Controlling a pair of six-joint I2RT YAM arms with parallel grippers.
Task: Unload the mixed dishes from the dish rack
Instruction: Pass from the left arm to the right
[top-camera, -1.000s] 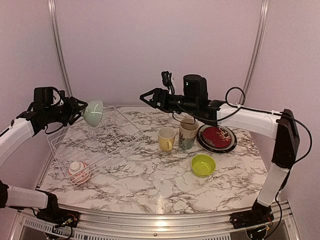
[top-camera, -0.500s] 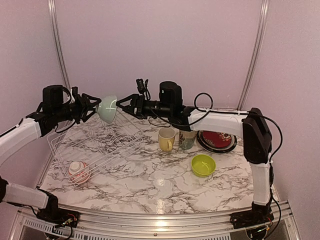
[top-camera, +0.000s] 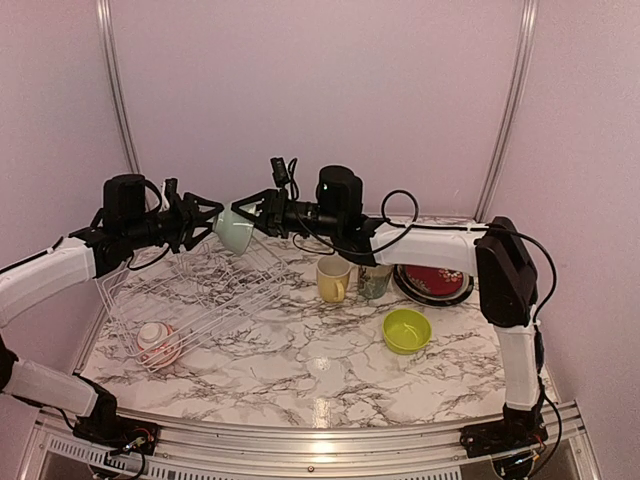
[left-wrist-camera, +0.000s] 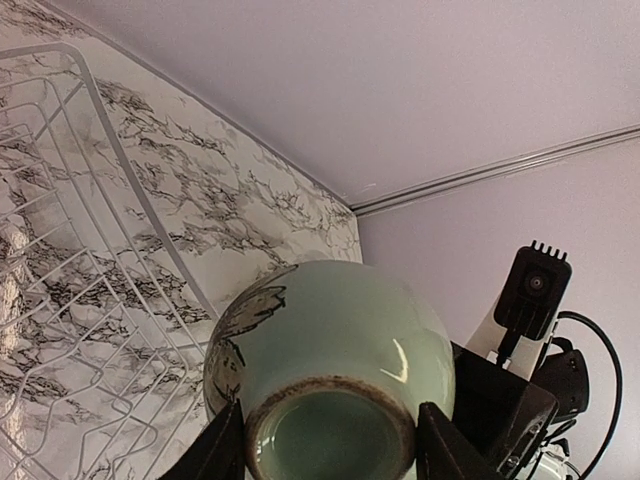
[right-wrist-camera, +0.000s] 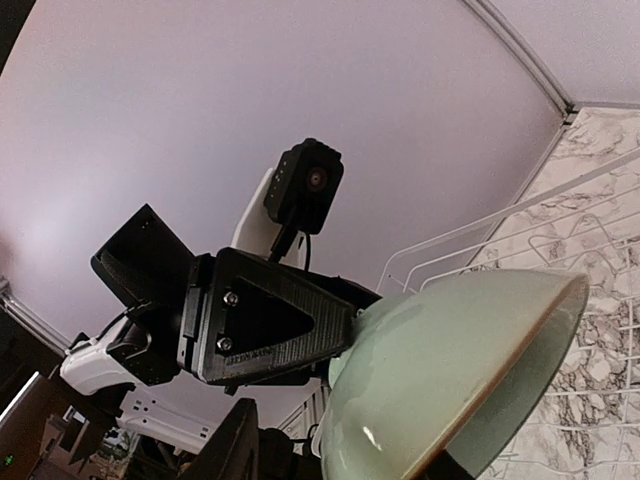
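The left claw (left-wrist-camera: 335, 452) was closed on the foot of a pale green bowl (left-wrist-camera: 335, 350), one finger (left-wrist-camera: 225, 450) pressed to each side of its brown-edged base. It held the bowl on its side in the air above the far end of the dish rack (top-camera: 190, 285). What the bowl held, if anything, could not be seen.

The right claw (top-camera: 248, 212) reached in from the opposite side, its fingers closing about the bowl's rim. Whether they touched the bowl could not be told. In the right wrist view, the rim filled the lower right corner, with the left claw's black plates just behind it.

Below, the white wire dish rack lay on the left of the marble-patterned tabletop (top-camera: 300, 375), and its far side seemed to be raised. One red-and-white striped bowl (top-camera: 158, 343) sat in its near corner.

To the right of the rack, a yellow mug (top-camera: 333, 278) and a patterned beige mug (top-camera: 375, 278) stood upright just beside each other. Just beside the beige mug, a red plate (top-camera: 433, 274) lay stacked on a black-rimmed plate (top-camera: 436, 297). Nearer the arms, an empty lime-green bowl (top-camera: 407, 330) sat apart on the tabletop.
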